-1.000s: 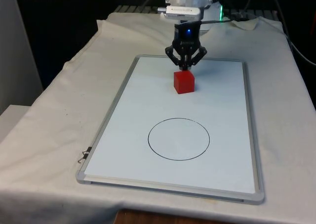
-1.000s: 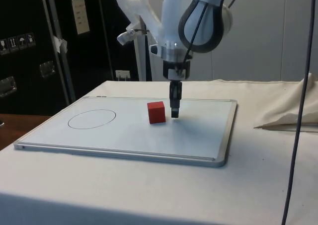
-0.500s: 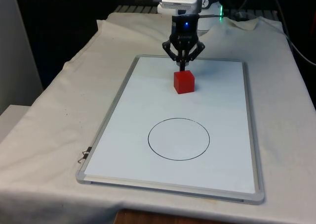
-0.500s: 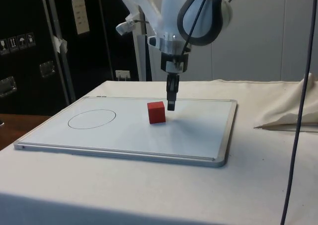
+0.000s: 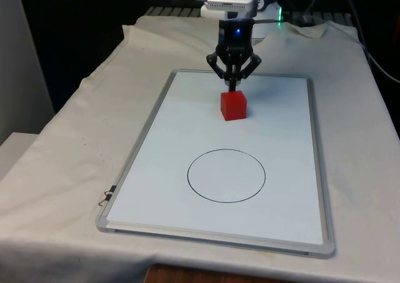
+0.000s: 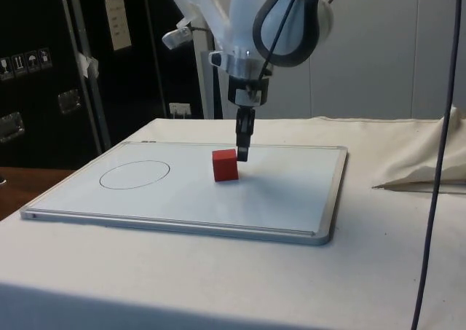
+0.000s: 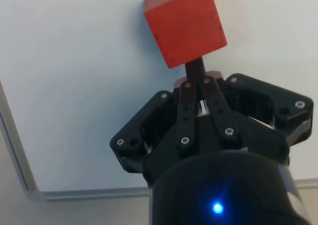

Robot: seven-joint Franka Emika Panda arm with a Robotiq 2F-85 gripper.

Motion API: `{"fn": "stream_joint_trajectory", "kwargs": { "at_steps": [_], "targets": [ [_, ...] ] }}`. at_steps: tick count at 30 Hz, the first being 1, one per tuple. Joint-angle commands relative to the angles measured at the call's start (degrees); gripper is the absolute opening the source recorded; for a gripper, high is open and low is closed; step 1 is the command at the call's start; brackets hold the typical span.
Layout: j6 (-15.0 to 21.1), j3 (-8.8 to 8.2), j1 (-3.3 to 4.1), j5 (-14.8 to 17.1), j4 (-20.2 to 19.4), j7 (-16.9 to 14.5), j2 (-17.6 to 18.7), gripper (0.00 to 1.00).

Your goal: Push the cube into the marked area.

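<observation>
Near the whiteboard's far edge, the black two-finger tool (image 5: pixel 233 85), pressed together, touches the small red cube (image 5: pixel 233 104); push straight, centred, toward the drawn black circle (image 5: pixel 226 175).

Whiteboard (image 5: pixel 156 170) lying flat on the bench (image 5: pixel 75 139). Red cube (image 5: pixel 233 104) sitting as the lone obstacle, pincer (image 5: pixel 232 82) pressing closed against its far face. Open board stretching between cube and drawn circle (image 5: pixel 226 175). Raised frame edging the board all round.
</observation>
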Motion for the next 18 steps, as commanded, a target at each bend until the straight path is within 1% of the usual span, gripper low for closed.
{"fn": "stream_joint_trajectory", "kwargs": {
  "at_steps": [1, 2, 3, 4, 8, 9, 10, 15, 16, 17, 18],
  "targets": [
    [0.17, 0.86, -0.23, 0.92, 0.46, -0.34, 0.29, 0.0],
    [0.17, 0.97, -0.23, 0.92, 0.57, -0.34, 0.4, 0.0],
    [0.0, 0.17, 0.0, 0.0, 0.4, 0.0, 0.23, 0.0],
    [0.17, 1.09, -0.23, 0.97, 0.74, -0.29, 0.52, 0.0],
    [0.17, 1.66, -0.4, 1.2, 1.66, 0.0, 1.38, 0.0],
    [0.0, 0.69, 0.0, 0.06, 1.43, 0.4, 1.15, 0.0],
    [0.17, 1.83, -0.4, 1.26, 1.83, 0.06, 1.6, 0.0],
    [0.17, 2.41, -0.52, 1.43, 3.04, 0.4, 2.98, 0.0],
    [0.0, 1.26, 0.0, 0.17, 2.69, 0.92, 2.64, 0.0],
    [0.11, 2.52, -0.57, 1.49, 3.27, 0.46, 3.27, 0.0],
    [0.11, 2.69, -0.63, 1.6, 4.01, 0.57, 4.01, 0.0]
  ]
}}
